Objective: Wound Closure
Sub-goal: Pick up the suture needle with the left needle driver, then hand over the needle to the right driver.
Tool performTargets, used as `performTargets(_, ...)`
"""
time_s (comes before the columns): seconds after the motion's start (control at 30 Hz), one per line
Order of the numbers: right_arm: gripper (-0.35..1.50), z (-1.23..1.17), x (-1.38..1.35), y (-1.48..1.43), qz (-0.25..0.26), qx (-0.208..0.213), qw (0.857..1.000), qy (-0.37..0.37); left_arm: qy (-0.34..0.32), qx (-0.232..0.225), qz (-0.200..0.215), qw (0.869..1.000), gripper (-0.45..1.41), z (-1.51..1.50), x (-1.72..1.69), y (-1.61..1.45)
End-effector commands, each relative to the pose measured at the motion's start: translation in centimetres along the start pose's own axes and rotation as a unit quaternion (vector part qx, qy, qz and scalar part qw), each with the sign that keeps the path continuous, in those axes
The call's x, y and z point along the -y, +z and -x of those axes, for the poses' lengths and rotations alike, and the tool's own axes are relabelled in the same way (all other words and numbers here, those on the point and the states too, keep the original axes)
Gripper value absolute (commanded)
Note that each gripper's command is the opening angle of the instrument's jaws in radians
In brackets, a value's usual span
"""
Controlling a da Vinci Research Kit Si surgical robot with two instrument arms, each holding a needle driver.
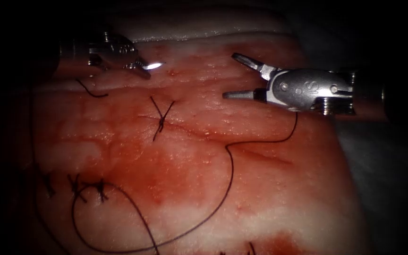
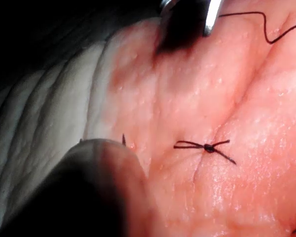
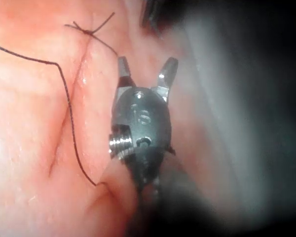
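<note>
Tissue (image 1: 270, 198) lies as a moist, glistening slab, pale and fatty along its far edge and near edge and stained with red fluid (image 1: 166, 184) across the middle. The cut (image 1: 190, 131) is a fine, shallow line whose long axis slants from the far left side towards the near right side. One knot (image 1: 161, 123) sits tied across it, its short cut ends splayed in an X; the same knot shows in the left wrist view (image 2: 207, 147) and the right wrist view (image 3: 89, 32). A row of dark stitches (image 1: 101, 189) stands near the tissue's near left corner.

Dark, thin thread (image 1: 232, 179) runs from beneath the right tool, bends at the cut, then sweeps in a wide loose loop over the near part of the tissue.

The right gripper (image 1: 230, 75) hovers near the far right side of the tissue, its smooth metal jaws spread wide in a V and holding nothing; the right wrist view (image 3: 147, 64) shows the same.

The left gripper (image 1: 142, 66) is at the far left edge. A bright sliver (image 1: 155, 64) shines at its tip; I cannot tell whether that is the needle or a jaw, nor how its jaws stand.
</note>
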Motion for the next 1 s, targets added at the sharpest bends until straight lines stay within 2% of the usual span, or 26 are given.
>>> performTargets(0.03,1.3,0.01,0.0,0.05,-0.013,0.012,1.0,0.016,0.005,-0.012,-0.006,1.0,-0.45,-0.1,0.02,0.0)
performTargets(0.2,1.25,0.0,-0.13,-0.08,-0.028,0.023,0.995,0.088,0.043,-0.087,-0.022,0.995,-0.45,-0.47,-0.15,-0.24)
performTargets(0.27,1.23,0.01,-0.15,-0.14,-0.038,0.022,0.991,0.13,0.063,-0.129,-0.03,0.989,-0.45,-0.61,-0.22,-0.31)
performTargets(0.37,0.96,0.02,-0.15,-0.21,-0.045,0.022,0.986,0.158,0.113,-0.168,-0.028,0.979,-0.45,-0.76,-0.36,-0.37)
performTargets(0.4,0.93,0.02,-0.16,-0.21,-0.046,0.021,0.985,0.164,0.13,-0.178,-0.027,0.975,-0.45,-0.79,-0.41,-0.38)
performTargets(0.5,1.05,0.04,-0.17,-0.21,-0.068,0.014,0.975,0.21,0.177,-0.223,-0.023,0.958,-0.45,-0.87,-0.58,-0.44)
performTargets(0.7,1.06,0.09,-0.16,-0.17,-0.111,0.005,0.944,0.311,0.25,-0.305,-0.033,0.918,-0.45,-0.89,-0.83,-0.63)
performTargets(0.73,1.05,0.1,-0.16,-0.16,-0.117,0.002,0.938,0.325,0.269,-0.317,-0.039,0.908,-0.45,-0.88,-0.88,-0.66)
performTargets(0.77,0.98,0.1,-0.17,-0.13,-0.13,-0.012,0.922,0.364,0.293,-0.336,-0.04,0.894,-0.45,-0.87,-0.96,-0.71)
performTargets(1.0,1.01,0.04,-0.1,-0.01,-0.179,-0.063,0.866,0.463,0.366,-0.401,-0.025,0.839,-0.45,-0.87,-1.3,-0.84)
